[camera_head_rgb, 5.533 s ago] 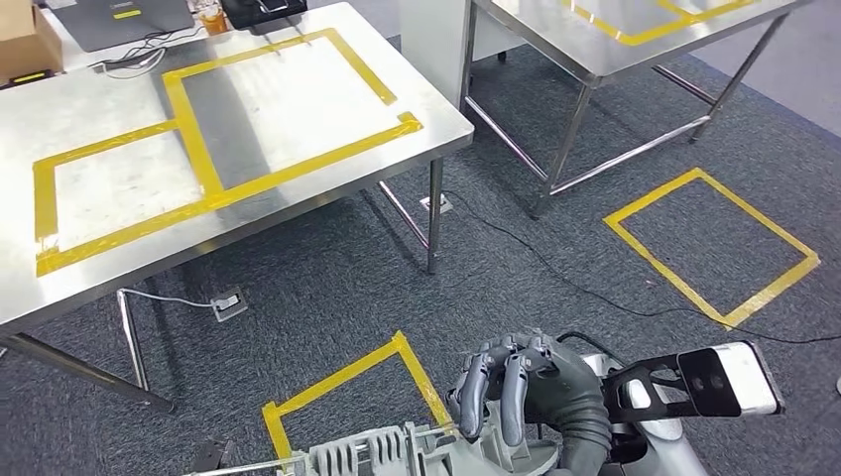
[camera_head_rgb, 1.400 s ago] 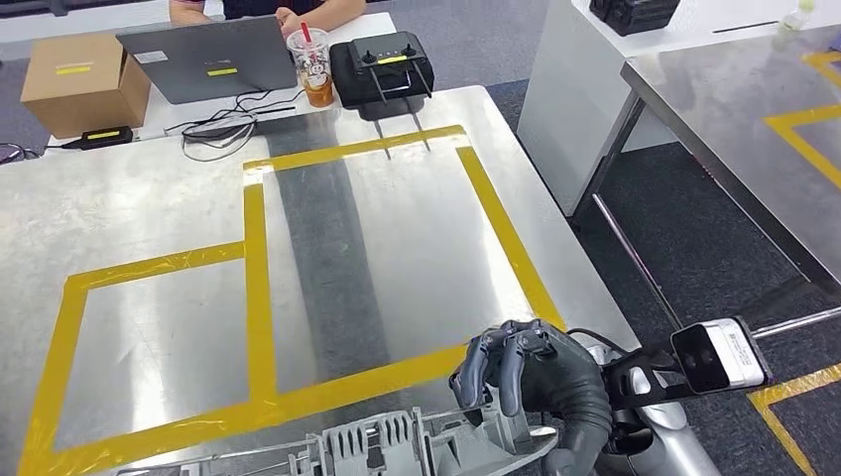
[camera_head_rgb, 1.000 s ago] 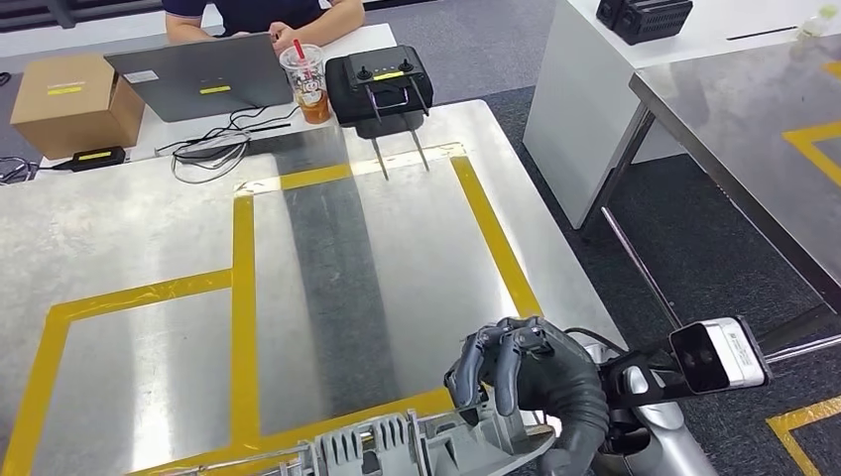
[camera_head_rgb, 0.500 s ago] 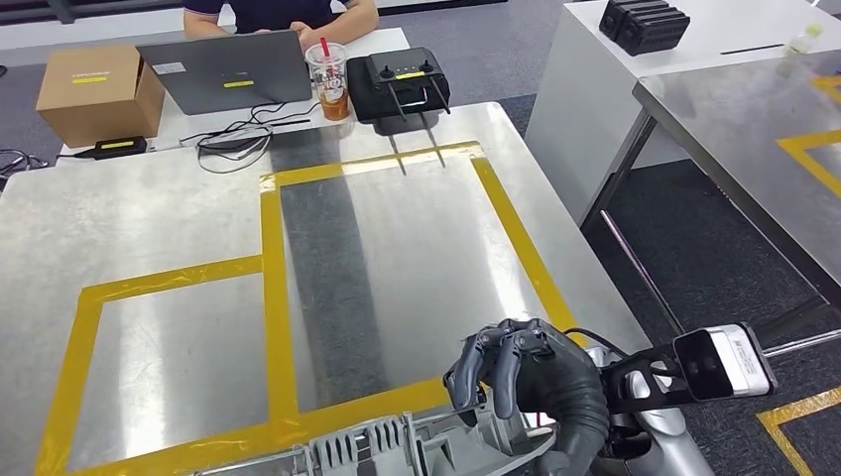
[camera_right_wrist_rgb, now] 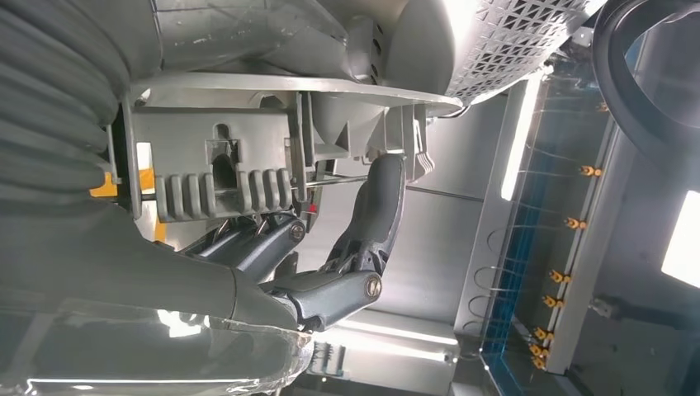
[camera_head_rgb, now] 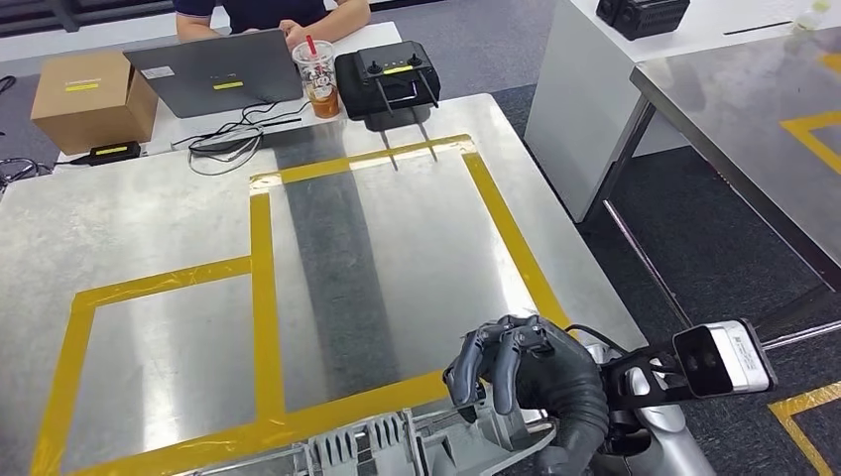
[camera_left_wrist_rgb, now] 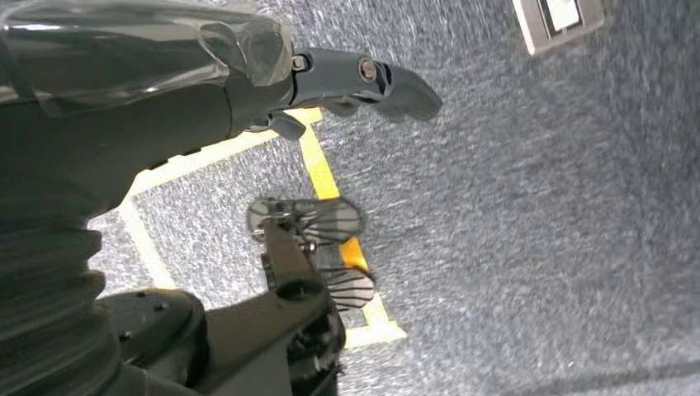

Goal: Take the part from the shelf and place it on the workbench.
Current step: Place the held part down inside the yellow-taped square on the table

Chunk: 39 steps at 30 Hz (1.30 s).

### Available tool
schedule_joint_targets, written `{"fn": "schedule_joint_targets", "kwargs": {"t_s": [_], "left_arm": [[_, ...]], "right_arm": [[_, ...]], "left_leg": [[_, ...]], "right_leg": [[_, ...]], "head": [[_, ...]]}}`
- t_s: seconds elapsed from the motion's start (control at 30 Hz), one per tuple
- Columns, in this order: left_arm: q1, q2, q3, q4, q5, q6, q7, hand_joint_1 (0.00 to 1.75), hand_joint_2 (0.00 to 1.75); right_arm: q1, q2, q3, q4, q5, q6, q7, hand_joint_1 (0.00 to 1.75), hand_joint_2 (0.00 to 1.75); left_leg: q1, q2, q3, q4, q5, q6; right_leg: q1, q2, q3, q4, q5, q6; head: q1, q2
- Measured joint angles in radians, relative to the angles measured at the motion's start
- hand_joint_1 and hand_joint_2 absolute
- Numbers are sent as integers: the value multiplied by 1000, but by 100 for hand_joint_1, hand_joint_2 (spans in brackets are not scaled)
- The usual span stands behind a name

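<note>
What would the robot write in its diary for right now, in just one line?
stage: carrying | right hand: grips grey part | part: not yet set down, at near edge of workbench | left hand: holds nothing, over carpet

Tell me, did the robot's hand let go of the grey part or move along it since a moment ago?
No. The right hand still grips the grey part at the same spot; only the camera's view of the workbench shifted.
</note>
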Motion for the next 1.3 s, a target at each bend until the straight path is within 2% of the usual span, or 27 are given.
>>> {"fn": "schedule_joint_targets", "kwargs": {"t_s": [0.03, 0.07, 0.1, 0.13, 0.2, 0.23, 0.27, 0.3, 0.4, 0.47, 0.53, 0.57, 0.6, 0.63, 0.7, 0.77, 0.8, 0.9, 0.93, 0.97, 1.03, 1.07, 1.1, 1.13, 1.17, 1.23, 1.3], "left_arm": [[1, 0, 0, 0, -1, 2, 0, 0, 175], [2, 0, 0, 0, -1, 4, 1, 0, 175], [3, 0, 0, 0, 0, 7, 1, 0, 175], [3, 0, 0, 0, 2, 10, 1, 0, 175], [4, 0, 1, 0, 8, 19, 1, 0, 175], [4, 0, 2, 0, 13, 22, 0, 0, 175], [6, -1, 3, 0, 16, 26, -1, 0, 175], [8, -1, 5, 0, 20, 29, -3, 0, 175], [19, -6, 15, 0, 30, 38, -9, 0, 175], [22, -11, 24, 0, 36, 45, -16, 0, 175], [25, -15, 34, 0, 44, 52, -25, 0, 175], [29, -18, 40, 0, 47, 55, -30, 0, 175], [33, -21, 45, 0, 49, 56, -33, 0, 175], [37, -24, 49, 0, 49, 58, -35, 0, 175], [42, -30, 58, 0, 47, 60, -38, 0, 175], [44, -35, 70, 0, 41, 59, -42, 0, 175], [45, -37, 77, 1, 37, 58, -44, 0, 175], [46, -41, 97, 1, 25, 54, -47, 0, 175], [46, -43, 103, 1, 22, 53, -47, 0, 175], [45, -44, 108, 1, 20, 52, -47, 0, 175], [46, -47, 117, 1, 18, 52, -48, 0, 175], [47, -48, 122, 1, 14, 52, -48, 0, 175], [48, -49, 126, 1, 10, 51, -47, 0, 175], [48, -49, 131, 1, 4, 50, -45, 0, 175], [49, -50, 137, 0, -3, 49, -43, 0, 175], [48, -50, 149, -4, -21, 44, -34, 0, 175], [47, -50, 161, -11, -41, 42, -22, 0, 175]], "right_arm": [[1, 0, -2, 0, 3, -9, -1, 175, 175], [3, 0, -5, 0, 8, -20, -4, 175, 175], [5, 0, -11, 0, 16, -34, -8, 175, 175], [8, 0, -20, -1, 26, -52, -16, 175, 175], [16, -1, -56, -5, 46, -96, -39, 175, 175], [20, -1, -82, -8, 51, -120, -53, 175, 175], [23, -2, -115, -11, 50, -143, -67, 175, 175], [27, -2, -152, -13, 46, -163, -78, 175, 175], [34, -3, -281, -14, 43, -218, -96, 175, 175], [32, -5, -368, -14, 79, -269, -100, 175, 175], [30, -8, -447, -12, 153, -344, -101, 175, 175], [29, -11, -485, -10, 202, -385, -102, 175, 175], [28, -17, -521, -7, 247, -425, -101, 175, 175], [27, -27, -556, -2, 287, -461, -100, 175, 175], [14, -54, -619, 10, 352, -524, -96, 175, 175], [-14, -89, -670, 33, 423, -579, -84, 175, 175], [-33, -108, -686, 49, 466, -603, -72, 175, 175], [-99, -158, -699, 107, 570, -647, -29, 175, 175], [-119, -171, -698, 124, 586, -653, -20, 175, 175], [-136, -181, -698, 138, 593, -656, -14, 175, 175], [-160, -193, -697, 158, 602, -664, -12, 175, 175], [-169, -197, -695, 165, 613, -671, -9, 175, 175], [-179, -201, -693, 173, 635, -680, -3, 175, 175], [-193, -206, -687, 184, 672, -693, 7, 175, 175], [-214, -215, -677, 199, 720, -706, 23, 175, 175], [-279, -243, -644, 249, 824, -726, 56, 175, 175], [-368, -277, -596, 322, 932, -748, 80, 175, 175]], "left_leg": [[3, 0, -35, 70, -27, -5], [6, 0, -63, 120, -39, -9], [9, 0, -74, 135, -33, -11], [11, 0, -64, 107, -7, -12], [14, 1, -4, -28, 65, -9], [13, 0, 26, -92, 88, -6], [12, 0, 46, -133, 99, -2], [9, -1, 52, -149, 99, 4], [7, -2, 53, -156, 106, 25], [10, -2, 54, -164, 114, 39], [8, -2, 51, -164, 116, 45], [7, -3, 50, -164, 116, 46], [6, -4, 49, -164, 116, 46], [6, -5, 49, -164, 116, 46], [6, -9, 49, -162, 115, 44], [0, -11, 45, -155, 112, 38], [-2, -11, 42, -153, 112, 33], [-3, -10, 35, -146, 107, 20], [-2, -8, 25, -127, 95, 15], [0, -6, 6, -88, 72, 9], [2, -4, -58, 44, 12, 2], [3, -4, -92, 109, -9, 0], [3, -4, -113, 145, -13, 1], [2, -4, -116, 143, 2, 5], [0, -4, -100, 100, 34, 12], [-10, -2, -36, -41, 103, 38], [-22, 0, 3, -128, 128, 60]], "right_leg": [[0, 0, 0, 0, 0, -1], [0, 0, 0, 0, -1, -1], [0, 0, 0, 1, -1, -1], [0, 0, 1, 1, -1, -1], [1, 1, 4, 1, -2, 1], [4, 1, 3, 2, -3, 3], [7, 1, 1, 3, -2, 7], [9, 1, -2, 3, -1, 12], [6, 0, -12, 8, -3, 28], [4, 0, -44, 74, -37, 28], [2, 0, -109, 214, -94, 23], [1, 0, -138, 275, -113, 24], [1, 0, -152, 305, -119, 29], [0, 0, -145, 291, -108, 37], [-3, -1, -80, 158, -55, 53], [-3, -2, -20, 38, -16, 53], [-1, -1, -9, 14, -9, 48], [-3, 2, -11, 12, -5, 31], [-5, 3, -11, 11, -5, 25], [-7, 2, -10, 10, -4, 20], [-5, 2, -10, 10, -5, 13], [-3, 2, -10, 11, -6, 12], [-1, 2, -9, 11, -6, 11], [3, 2, -8, 11, -7, 11], [6, 3, -6, 11, -8, 10], [13, 7, -4, 11, -8, 9], [14, 9, -9, 12, -8, 11]], "head": [[0, 0], [0, 0], [0, 0], [-1, 0], [0, 0], [0, 0], [0, 0], [1, 0], [1, 0], [3, 0], [4, 0], [4, 0], [4, 0], [5, 0], [5, 0], [5, 0], [5, 0], [5, 0], [4, 0], [3, 0], [2, 0], [2, 0], [2, 0], [2, 0], [2, 0], [3, 0], [5, 0]]}}
